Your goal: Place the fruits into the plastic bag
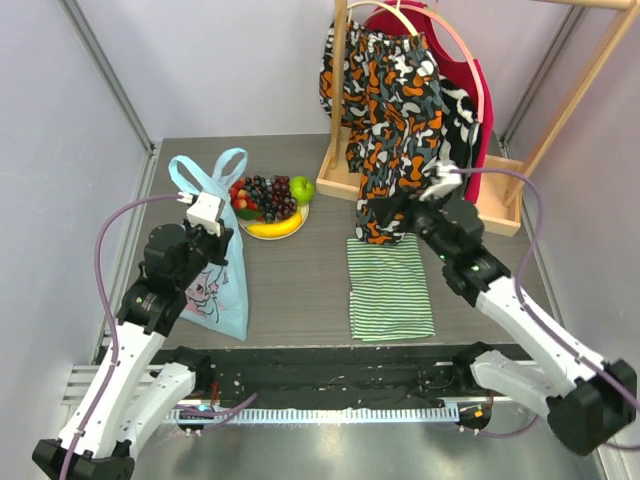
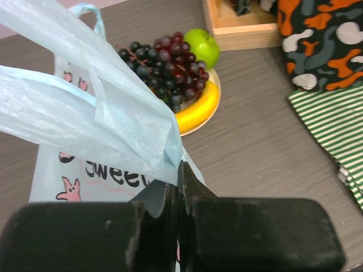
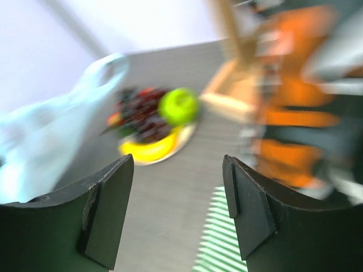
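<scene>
The fruits lie on a pale plate [image 1: 303, 216] at the back: dark grapes [image 1: 268, 196], a green apple [image 1: 302, 188], a yellow banana [image 1: 273, 228] and red strawberries [image 1: 238, 189]. The light-blue plastic bag [image 1: 216, 290] stands left of the plate. My left gripper [image 2: 177, 170] is shut on a pinched fold of the bag's upper edge [image 2: 142, 136] and holds it up. My right gripper [image 3: 177, 161] hangs open and empty above the table, right of the plate, facing the apple [image 3: 178, 106] and banana [image 3: 147, 150]. That view is blurred.
A green-and-white striped cloth [image 1: 390, 285] lies flat under the right arm. Behind it a wooden rack [image 1: 340, 182] carries a hanging orange, black and white garment [image 1: 395, 110]. Walls close in both sides.
</scene>
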